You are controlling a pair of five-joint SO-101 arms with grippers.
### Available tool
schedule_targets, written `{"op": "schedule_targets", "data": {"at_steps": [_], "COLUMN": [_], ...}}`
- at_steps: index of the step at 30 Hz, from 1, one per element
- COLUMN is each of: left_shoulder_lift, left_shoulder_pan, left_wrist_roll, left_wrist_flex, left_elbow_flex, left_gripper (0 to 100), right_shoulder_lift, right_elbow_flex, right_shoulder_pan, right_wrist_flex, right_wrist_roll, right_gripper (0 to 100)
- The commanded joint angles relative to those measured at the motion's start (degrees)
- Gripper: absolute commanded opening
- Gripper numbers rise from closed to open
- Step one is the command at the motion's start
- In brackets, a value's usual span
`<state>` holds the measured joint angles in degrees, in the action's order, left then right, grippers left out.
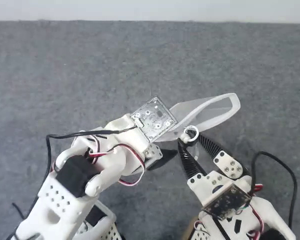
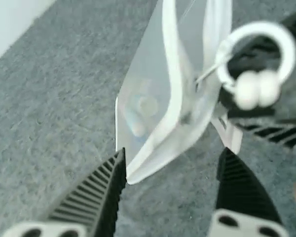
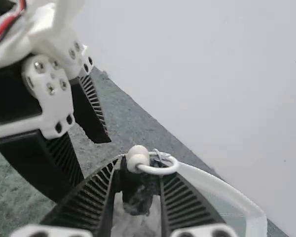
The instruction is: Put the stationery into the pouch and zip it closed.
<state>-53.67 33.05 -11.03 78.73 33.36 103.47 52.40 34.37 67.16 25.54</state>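
Right gripper [image 3: 138, 183] comes in from the near right corner, fingers pressed together on the dark zipper pull [image 3: 136, 193], with the white ring [image 3: 157, 166] poking out on top. Left gripper [image 2: 172, 158] reaches across from the left, jaws spread wide around the clear pouch [image 2: 158, 98], which is held up over the grey carpet [image 1: 65, 75].

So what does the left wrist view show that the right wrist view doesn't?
Left wrist only: the broad flat side of the clear plastic pouch, ahead of the open left tool. Right wrist only: the left arm's white housing. Both: pouch, pull, grey carpet.
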Motion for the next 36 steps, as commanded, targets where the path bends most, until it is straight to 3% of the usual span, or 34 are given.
{"op": "schedule_targets", "data": {"at_steps": [1,11,15,24,33,36], "left_shoulder_lift": [-1.23,-1.23,-1.23,-1.23,-1.23,-1.23], "left_shoulder_pan": [0.18,0.18,0.7,5.1,5.1,5.01], "left_wrist_roll": [0.7,4.75,4.84,5.1,5.19,5.19], "left_wrist_flex": [-6.86,-18.81,-19.34,-19.34,-24.79,-24.62], "left_elbow_flex": [2.51,10.07,9.8,10.24,14.2,14.55], "left_gripper": [28,25,20,18,1,1], "right_shoulder_lift": [0.48,0.48,0.48,0.48,0.4,0.31], "right_elbow_flex": [-3.6,-3.69,-3.69,-3.69,-3.78,-3.6], "right_shoulder_pan": [-0.57,-0.31,-0.31,-0.48,-0.57,-1.27], "right_wrist_flex": [0.22,1.01,1.01,0.48,0.31,-1.19], "right_wrist_roll": [-1.58,-1.58,-1.58,-3.78,-4.04,-4.04], "right_gripper": [0.5,0.5,0.5,0.5,0.5,0.6]}}
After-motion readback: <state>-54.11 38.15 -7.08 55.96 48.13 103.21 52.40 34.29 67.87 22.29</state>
